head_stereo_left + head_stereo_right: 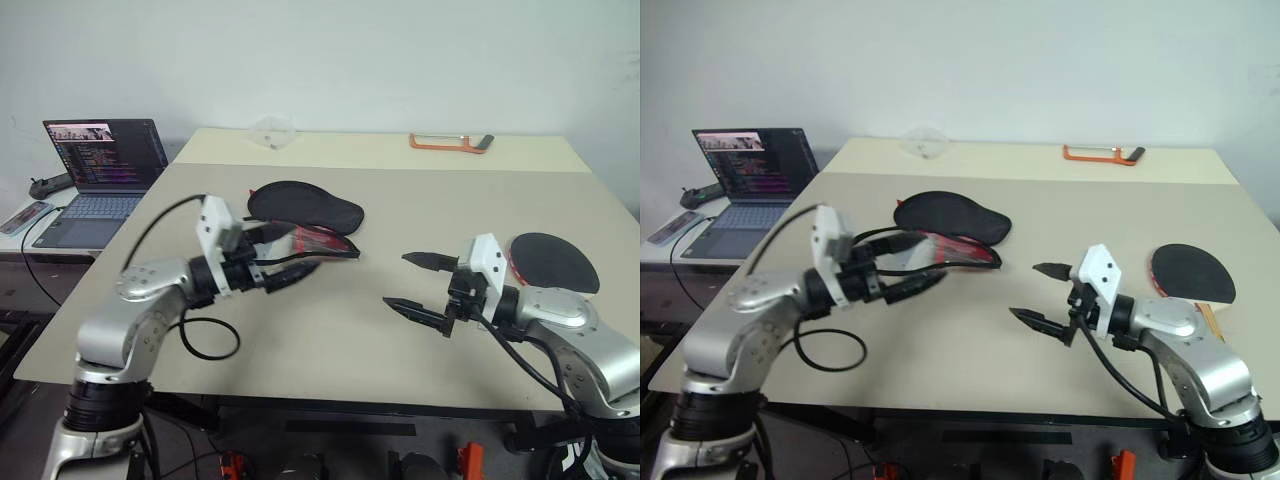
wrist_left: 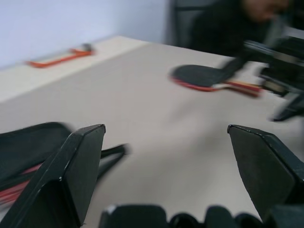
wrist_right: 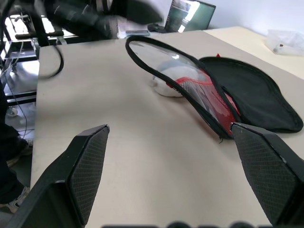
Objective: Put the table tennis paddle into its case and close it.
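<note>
Your left gripper spread wide, empty, hovering just beside open case near table centre. Right gripper also spread, empty; table tennis paddle lies behind it, near right table edge, apart from case.

A plain pale wall is seen behind the scene, evenly lit. A beige counter occupies the centre; a second, lighter counter is butted against its far edge at 12 o'clock. At 10 o'clock, a lower side desk is placed beside the counter, and an open laptop with a lit screen is set on it. An orange-framed tool is laid on the lighter counter at 1 o'clock.
</note>
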